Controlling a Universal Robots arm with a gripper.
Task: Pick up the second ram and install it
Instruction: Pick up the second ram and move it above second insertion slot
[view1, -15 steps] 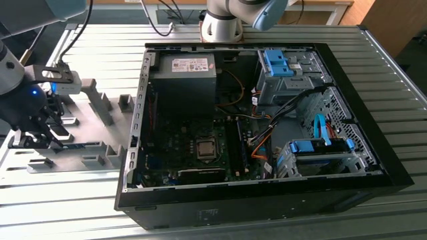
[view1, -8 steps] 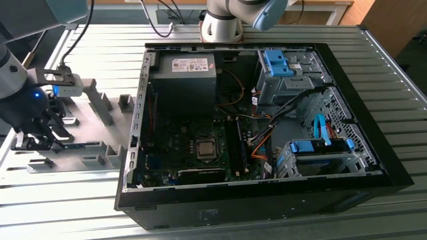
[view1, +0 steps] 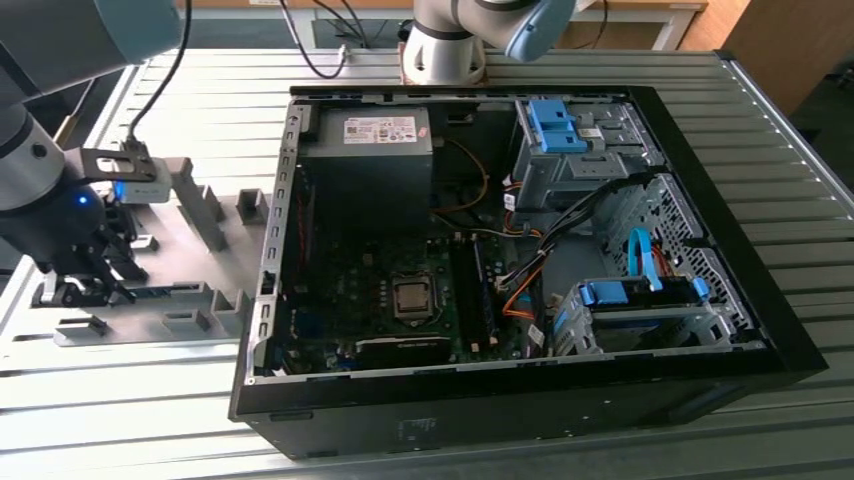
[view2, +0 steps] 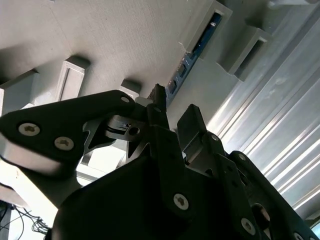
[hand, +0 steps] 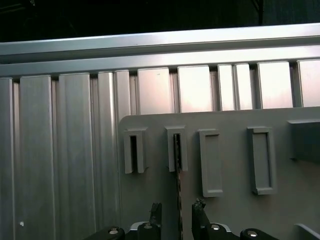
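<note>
Claw (hand: 177, 207) is spread partway: in the first wrist view I see its two dark fingers (hand: 155, 216) standing one on each side of the second ram (hand: 178, 192), with a sliver of grey showing between each finger and the stick, so nothing is clamped. The stick stands on edge, and its far end is seated in the slot of a small grey fixture block (hand: 184, 150) on the grey fixture plate (hand: 230, 215). An empty slotted block sits just beside that one, and more open blocks stand in the same row on the other side.

In the second wrist view the same stick (view2: 192, 50), showing blue, runs out of its block and down between the fingertips.

From the exterior view I find the claw (view1: 83, 290) low over the plate (view1: 174, 250) at the exterior view's left, on the ribbed metal counter (view1: 134, 400). The open computer case (view1: 747, 330) lies flat just beside the plate towards the exterior view's right, with its motherboard (view1: 387, 290) exposed. The stick is in its fixture, well apart from the board. A second arm's base (view1: 447, 50) stands beyond the case.
</note>
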